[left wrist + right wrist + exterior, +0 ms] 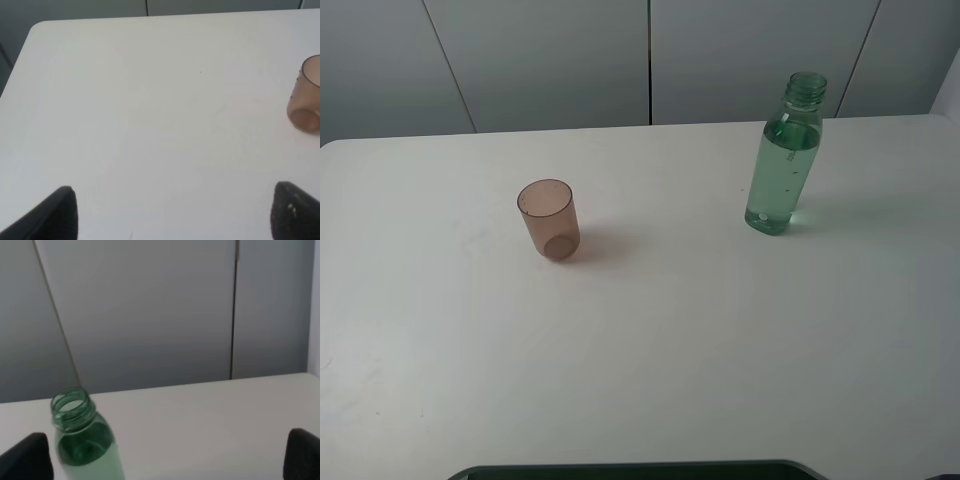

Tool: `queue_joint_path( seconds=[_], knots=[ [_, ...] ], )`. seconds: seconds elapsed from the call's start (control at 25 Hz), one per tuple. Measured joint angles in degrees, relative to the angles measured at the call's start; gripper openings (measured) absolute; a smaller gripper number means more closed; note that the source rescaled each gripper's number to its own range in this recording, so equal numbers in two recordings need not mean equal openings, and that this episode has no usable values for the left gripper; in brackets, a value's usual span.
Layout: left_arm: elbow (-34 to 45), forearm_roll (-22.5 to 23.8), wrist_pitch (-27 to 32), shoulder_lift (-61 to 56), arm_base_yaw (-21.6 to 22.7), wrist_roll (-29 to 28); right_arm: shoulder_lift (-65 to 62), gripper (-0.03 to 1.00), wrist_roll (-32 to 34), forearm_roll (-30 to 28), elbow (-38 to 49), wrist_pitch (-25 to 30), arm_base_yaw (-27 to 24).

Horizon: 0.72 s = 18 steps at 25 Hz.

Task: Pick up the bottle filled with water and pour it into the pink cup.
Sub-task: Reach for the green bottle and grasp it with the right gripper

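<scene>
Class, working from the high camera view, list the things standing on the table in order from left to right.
cup → bottle

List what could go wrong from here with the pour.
1. The bottle has no cap and is nearly full, so a bump or early tilt may spill water.
2. In the right wrist view it sits off-centre, close to one side of the open right gripper; closing there could topple it.
3. The pink cup is small; a fast pour might overflow or miss it.
</scene>
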Motion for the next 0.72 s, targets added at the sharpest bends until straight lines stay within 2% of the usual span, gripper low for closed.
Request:
queue_joint_path(
  seconds=[0.08,0.2,0.32,0.72],
  knots=[
    [0.0,0.0,0.0,-0.1,0.0,0.0,2.2,1.0,2.6,-3.3,2.4,-6.4,0.0],
    [0.0,0.0,0.0,-0.1,0.0,0.0,4.5,1.0,11.1,-11.3,7.3,-19.0,0.0],
    [0.0,0.0,0.0,-0.1,0.0,0.0,6.3,1.0,17.6,-16.7,11.2,-27.8,0.0],
    [0.0,0.0,0.0,-0.1,0.0,0.1,7.6,1.0,19.2,-17.0,21.6,-37.7,0.0]
  ],
)
